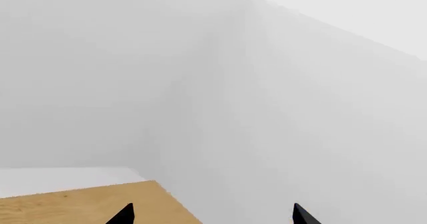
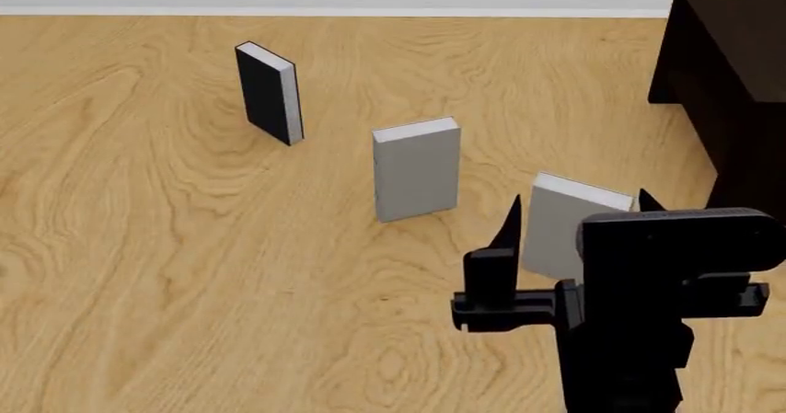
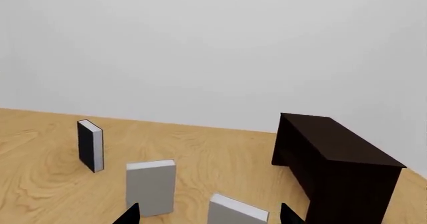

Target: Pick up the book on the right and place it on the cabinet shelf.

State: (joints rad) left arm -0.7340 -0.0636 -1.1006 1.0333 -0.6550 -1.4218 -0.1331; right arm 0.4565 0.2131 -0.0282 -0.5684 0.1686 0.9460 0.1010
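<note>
Two plain grey books stand upright on the wooden floor. The book on the right (image 2: 559, 222) (image 3: 235, 213) has a white page edge on top. My right gripper (image 2: 577, 209) (image 3: 209, 214) is open, its two black fingertips still well short of this book and not touching. To the right stands the very dark brown cabinet (image 2: 724, 82); its flat top board, the cabinet shelf (image 3: 333, 139), is bare. My left gripper (image 1: 213, 215) is open and empty, facing a white wall corner, and does not appear in the head view.
The other grey book (image 2: 418, 169) (image 3: 151, 186) stands left of the right one. A black-covered book (image 2: 268, 91) (image 3: 90, 145) stands further back and left. White walls (image 3: 213, 49) close off the floor behind.
</note>
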